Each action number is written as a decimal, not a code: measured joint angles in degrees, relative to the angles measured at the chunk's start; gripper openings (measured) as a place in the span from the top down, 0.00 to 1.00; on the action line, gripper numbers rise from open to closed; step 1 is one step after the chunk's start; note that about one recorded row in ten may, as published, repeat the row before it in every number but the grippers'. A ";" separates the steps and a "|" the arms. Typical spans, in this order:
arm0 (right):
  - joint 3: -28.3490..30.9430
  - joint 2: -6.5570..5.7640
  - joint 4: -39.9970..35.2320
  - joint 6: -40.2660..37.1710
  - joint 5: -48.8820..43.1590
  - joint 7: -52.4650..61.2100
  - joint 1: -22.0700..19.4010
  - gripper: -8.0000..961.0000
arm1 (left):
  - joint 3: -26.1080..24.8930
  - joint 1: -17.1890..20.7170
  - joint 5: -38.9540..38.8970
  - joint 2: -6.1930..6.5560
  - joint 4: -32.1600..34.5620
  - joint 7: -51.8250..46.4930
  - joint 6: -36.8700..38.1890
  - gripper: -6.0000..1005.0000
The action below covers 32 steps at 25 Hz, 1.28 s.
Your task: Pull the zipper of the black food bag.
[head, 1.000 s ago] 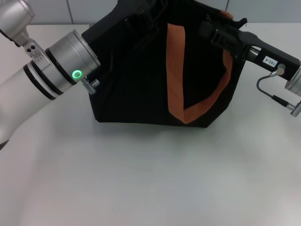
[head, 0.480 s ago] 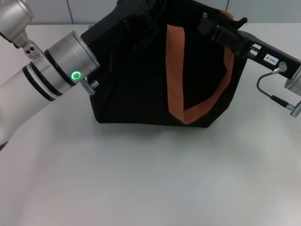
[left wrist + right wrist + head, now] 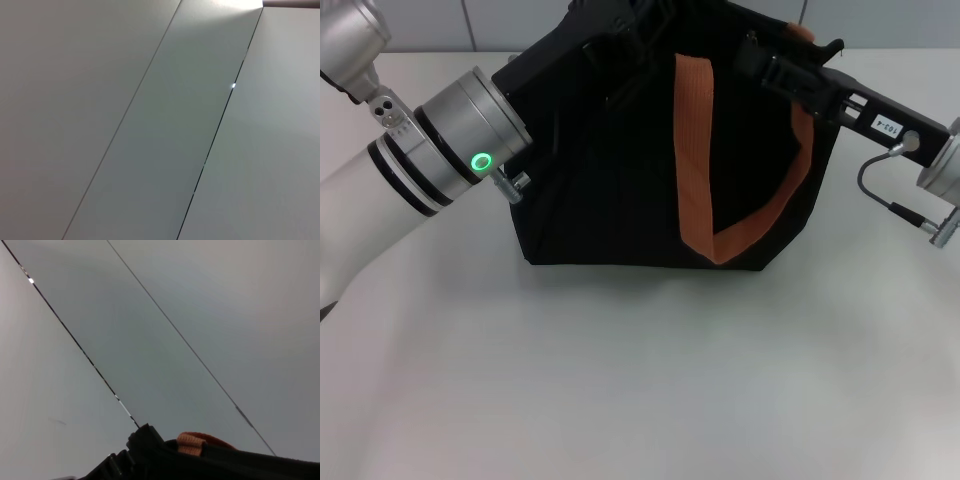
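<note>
Black food bag point(image 3: 650, 150) stands upright on the white table point(image 3: 640, 380), with both arms at its top edge. Left gripper point(image 3: 620, 35) reaches in over the bag's upper left corner; its fingers vanish against the black fabric, so whether they're spread or clamping can't be told. Likely job: bracing that end so the bag doesn't slide w/ the pull. Right gripper point(image 3: 770, 62) sits at the top edge on the opposite side, just beside the orange-brown strap point(image 3: 695, 150) that loops down the bag's front; its tips too are lost in black-on-black, so open or pinching can't be told. Zipper tab itself isn't made out in any view — presumably along the top edge, at or near the right gripper's tips. Right wrist view shows only the bag's rim point(image 3: 210, 460) w/ a bit of orange webbing point(image 3: 192, 440) just ahead of that gripper, wall panels beyond; left wrist view shows wall alone. Judged: pre-pull stage, w/ one arm anchoring and the other still positioning to grasp. Risk: snagging the strap instead of the tab.
</note>
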 joint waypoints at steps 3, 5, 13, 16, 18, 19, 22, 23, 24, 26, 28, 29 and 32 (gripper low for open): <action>-0.03 -0.01 0.55 0.29 0.00 0.01 0.23 0.45 | 0.00 0.00 0.01 0.00 -0.12 0.00 0.04 0.94; -0.02 0.00 0.58 0.32 0.00 0.02 0.26 0.45 | 0.00 -0.01 0.01 0.00 -0.27 0.00 0.07 0.94; 0.01 0.06 0.84 0.72 0.00 0.05 0.34 0.46 | 0.00 -0.01 0.02 0.00 -0.57 0.00 0.10 0.94; 0.01 0.05 1.06 0.62 0.00 0.05 0.33 0.48 | 0.00 -0.01 0.01 0.00 -0.57 0.00 0.10 0.94; 0.00 0.04 1.06 0.46 0.00 0.05 0.33 0.53 | 0.00 -0.01 -0.01 0.00 -0.57 0.01 0.10 0.94; 0.03 0.04 1.06 0.44 0.00 0.05 0.32 0.55 | 0.00 -0.01 -0.04 0.00 -0.57 0.04 0.10 0.94; 0.30 0.02 1.06 0.33 -0.01 0.05 0.31 0.62 | 0.00 -0.01 -0.07 0.00 -0.57 0.07 0.10 0.94; 0.37 0.02 1.06 0.23 -0.01 0.05 0.31 0.64 | 0.00 -0.01 -0.07 0.00 -0.57 0.07 0.10 0.94; 0.46 0.01 1.06 0.05 -0.01 0.07 0.31 0.66 | 0.00 -0.01 -0.09 0.00 -0.57 0.08 0.08 0.94; 0.49 0.00 1.05 -0.35 -0.01 0.10 0.31 0.70 | 0.00 -0.01 -0.12 0.00 -0.57 0.12 0.00 0.93; 0.51 0.00 1.04 -0.44 -0.01 0.12 0.31 0.71 | 0.00 -0.01 -0.14 0.00 -0.56 0.19 -0.06 0.93; 0.51 0.00 1.03 -0.37 -0.01 0.12 0.33 0.72 | 0.00 -0.01 -0.14 0.00 -0.54 0.21 -0.06 0.93; 0.53 0.00 1.04 -0.10 -0.01 0.13 0.41 0.74 | 0.00 -0.01 -0.15 0.00 -0.54 0.42 -0.12 0.93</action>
